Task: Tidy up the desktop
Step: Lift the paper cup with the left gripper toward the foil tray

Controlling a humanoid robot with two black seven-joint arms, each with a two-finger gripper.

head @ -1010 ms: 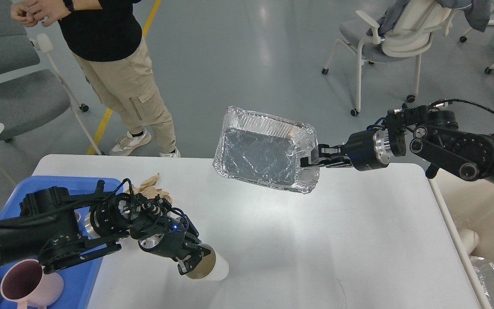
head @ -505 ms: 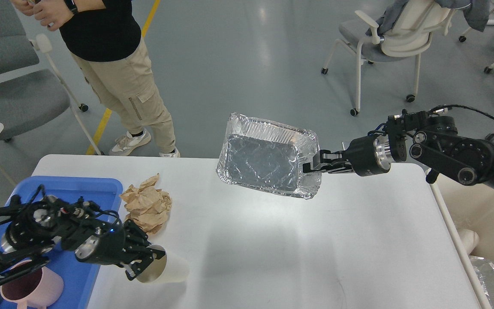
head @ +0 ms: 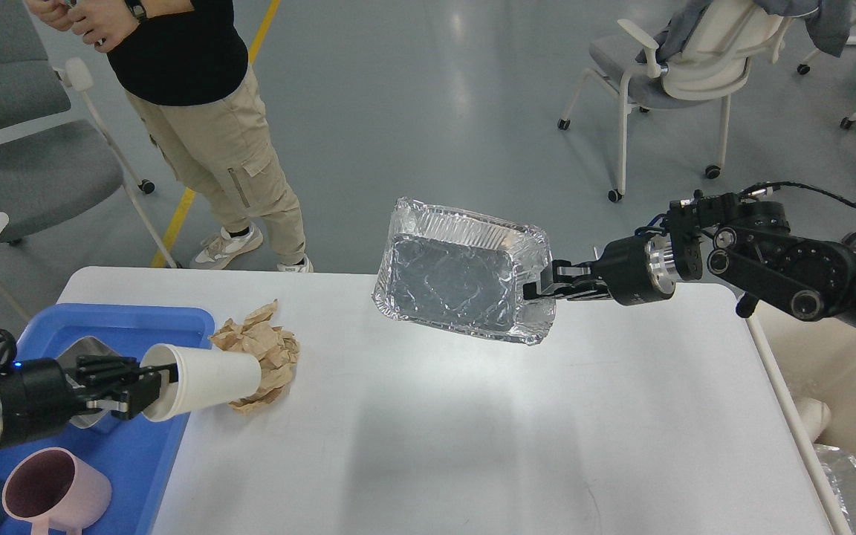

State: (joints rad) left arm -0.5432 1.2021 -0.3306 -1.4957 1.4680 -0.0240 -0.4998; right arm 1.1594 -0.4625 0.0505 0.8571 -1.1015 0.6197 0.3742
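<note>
The left arm has pulled back to the left since a moment ago, and the white paper cup (head: 205,379) it carries has swung round, so the cup now lies on its side over the edge of the blue tray (head: 175,321). The foil pan (head: 464,280) on the right has hardly moved.

Nearest, a pink mug (head: 56,492) stands in the tray's near corner. Just past it, the left fingers (head: 147,383) are pinched on the rim of the paper cup, one inside the mouth and one outside. The cup looks light and soft, so a hard squeeze could crush it. The rim is likely the best place to hold it.

Beside the cup lies a ball of crumpled brown paper (head: 258,357), touching the tray's right side. It looks very light and squashy, and could be picked up from the top.

The counter (head: 472,446) is the big white tabletop that fills the near and middle of the view. Its middle and near right are bare, so there is lots of room to move. Its right edge is close to a cream bin (head: 844,386).

Farther off, the right fingers (head: 539,287) are clamped on the right rim of the foil pan, which hangs tilted in the air above the counter's far side. The foil is thin and bends easily, so it may sag or slip.

Beyond the far edge stand a person (head: 190,111) on the left and a chair (head: 681,67) on the right.
</note>
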